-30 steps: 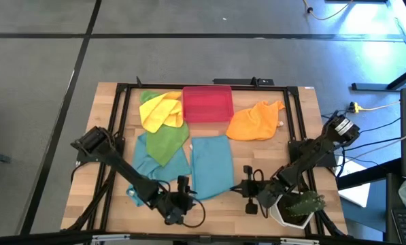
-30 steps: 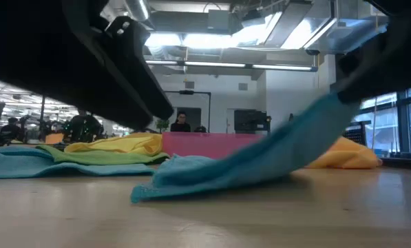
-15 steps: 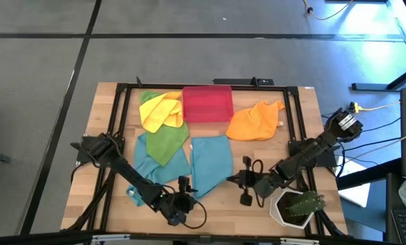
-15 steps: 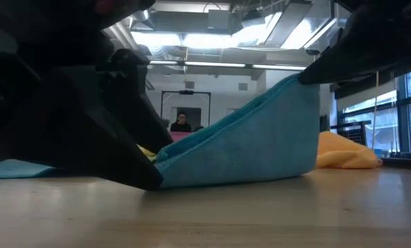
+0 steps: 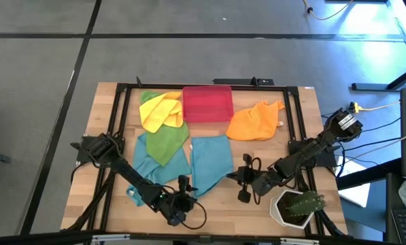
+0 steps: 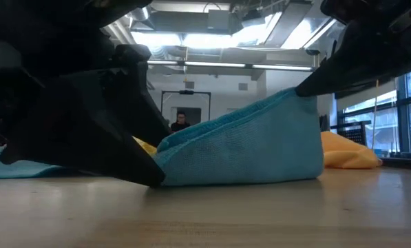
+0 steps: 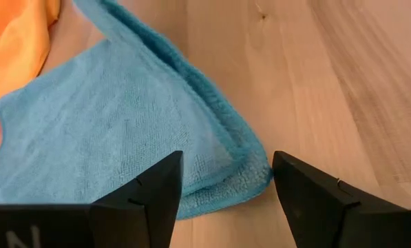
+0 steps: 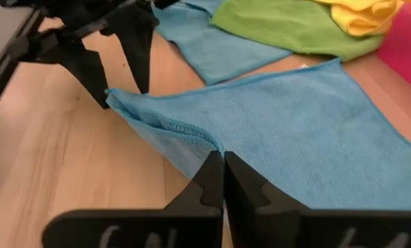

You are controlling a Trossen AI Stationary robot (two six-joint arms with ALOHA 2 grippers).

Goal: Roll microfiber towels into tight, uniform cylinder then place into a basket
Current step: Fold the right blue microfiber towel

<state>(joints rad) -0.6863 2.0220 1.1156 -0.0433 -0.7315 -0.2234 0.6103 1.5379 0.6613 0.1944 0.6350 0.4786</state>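
This is a robotics lab set in an open office or industrial hall. A wooden table [image 5: 107,92] with a black metal frame [image 5: 124,95] bolted around its edges stands on a smooth grey floor, with cables [image 5: 379,105] trailing over the floor past the table's right edge. Level across the table, the room behind shows exposed ceiling ducts [image 6: 260,14], strip lights [image 6: 212,41], large windows [image 6: 356,117], and a person [image 6: 182,122] seated far back by a doorway.
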